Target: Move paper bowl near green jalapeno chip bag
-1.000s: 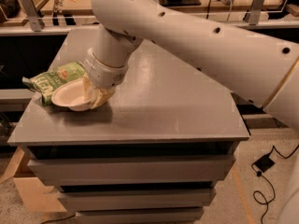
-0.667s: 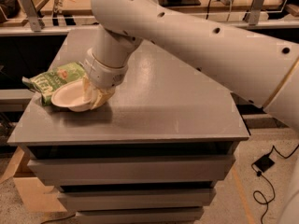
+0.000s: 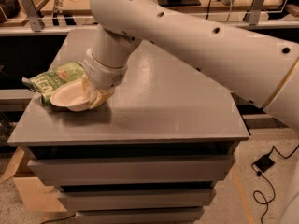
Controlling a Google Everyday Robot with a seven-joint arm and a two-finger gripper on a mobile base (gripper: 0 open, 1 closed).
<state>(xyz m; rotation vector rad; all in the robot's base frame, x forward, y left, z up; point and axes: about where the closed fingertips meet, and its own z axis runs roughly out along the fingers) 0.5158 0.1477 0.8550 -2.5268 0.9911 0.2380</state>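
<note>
The paper bowl (image 3: 67, 97) is a white shallow bowl, tilted, at the left edge of the grey cabinet top (image 3: 159, 106). It rests against the green jalapeno chip bag (image 3: 53, 80), which lies just behind and left of it. My gripper (image 3: 93, 96) is at the bowl's right rim, low over the surface, opening to let go of the rim. The big white arm reaches in from the upper right.
The cabinet has drawers below its top. A cardboard box (image 3: 28, 190) stands on the floor at lower left. A black cable and plug (image 3: 264, 164) lie on the floor at right. A workbench (image 3: 56, 3) with clutter runs along the back.
The bowl and gripper have shifted slightly; the bowl stays against the chip bag, now being let go.
</note>
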